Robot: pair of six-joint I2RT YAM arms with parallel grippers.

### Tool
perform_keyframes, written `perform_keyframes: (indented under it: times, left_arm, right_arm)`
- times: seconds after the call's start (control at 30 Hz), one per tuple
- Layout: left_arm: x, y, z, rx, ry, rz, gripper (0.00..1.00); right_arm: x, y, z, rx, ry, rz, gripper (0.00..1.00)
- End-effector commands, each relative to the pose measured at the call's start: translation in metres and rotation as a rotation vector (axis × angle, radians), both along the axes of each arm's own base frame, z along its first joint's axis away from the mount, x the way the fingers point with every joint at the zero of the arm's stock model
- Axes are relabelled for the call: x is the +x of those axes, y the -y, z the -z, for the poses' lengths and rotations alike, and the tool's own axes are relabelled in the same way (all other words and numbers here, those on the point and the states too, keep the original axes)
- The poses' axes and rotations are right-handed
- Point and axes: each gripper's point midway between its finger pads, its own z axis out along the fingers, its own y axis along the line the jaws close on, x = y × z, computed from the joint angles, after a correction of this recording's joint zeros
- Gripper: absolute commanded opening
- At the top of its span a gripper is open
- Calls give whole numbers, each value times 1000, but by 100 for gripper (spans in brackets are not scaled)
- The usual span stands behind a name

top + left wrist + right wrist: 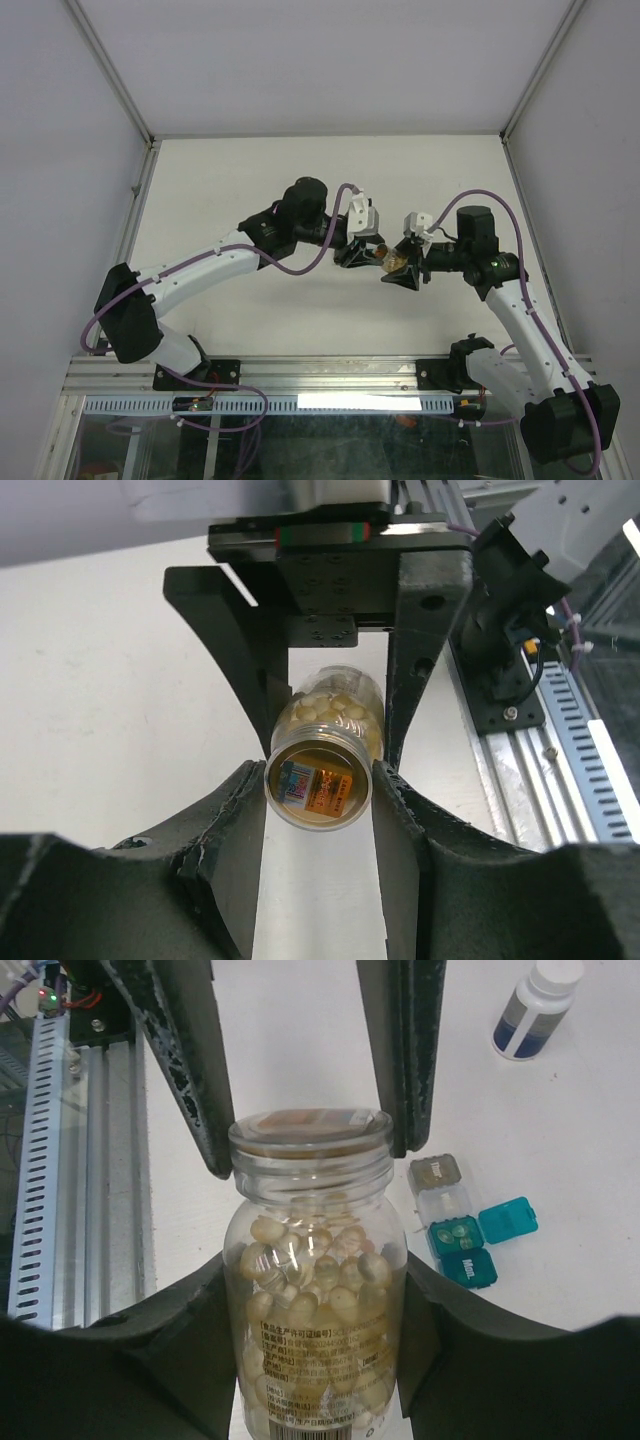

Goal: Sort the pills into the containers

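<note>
Right jaws are pinching the bottle [318, 1310] by its body; left jaws are pinching its top [318, 788]. Teal box [468, 1268] and grey box [435, 1172] are lying on the bench [300, 1040], left of the right jaws.

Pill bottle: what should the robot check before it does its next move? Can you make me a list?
1. The right gripper clamps the pill bottle by its body: ok.
2. The left gripper pinches the cap: ok.
3. Bottle opened for pouring: not ok, the cap is on.
4. The teal container has a lid flipped open: ok.
5. The grey container is open: cannot tell.
</note>
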Motion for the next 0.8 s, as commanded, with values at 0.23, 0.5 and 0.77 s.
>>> perform_keyframes:
  times: [0.23, 0.5, 0.77]
  left_arm:
    - [4, 9, -41, -136, 87, 82, 73]
    - [7, -37, -90, -390, 73, -201, 99]
    - [-31, -82, -77, -584, -354, -272, 97]
  right_arm:
    - [3, -9, -45, 101, 186, -82, 0]
    - [4, -8, -44, 100, 188, -82, 0]
    - [5, -7, -40, 90, 194, -80, 0]
